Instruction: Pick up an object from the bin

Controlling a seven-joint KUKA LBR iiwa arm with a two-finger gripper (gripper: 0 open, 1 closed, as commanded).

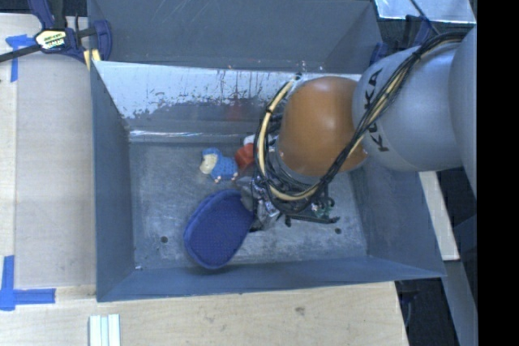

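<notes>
Bin [235,28]: grey metal with sloping walls, holding 3 loose things on the left half of its floor.
Gripper [263,208]: low in the bin near the floor's middle, under the orange wrist cover and its cables.
Jaws: hidden by the wrist and cables; I cannot tell whether they are released or clenched, or whether anything is between them.
Nearest thing: a blue oval pouch [215,232], lying flat at the front left of the floor, its upper right end right at the gripper.
Contact: touching or just short of it, I cannot tell which.
Other things: a small yellow and blue toy [217,164] near the back, and a red thing [245,152] beside it, partly hidden by the arm. Both lie apart from the pouch.
Step in hand: probably closing on the pouch's near end.
Doing it well: take the narrow end across its width rather than its long axis, go low enough to grip under the soft edge, then lift straight up.
Risk: a pinch of the edge alone may let the pouch droop or slip out.
Clearance: the front wall is close, so any sideways move should wait until the pouch is above the rim.
</notes>
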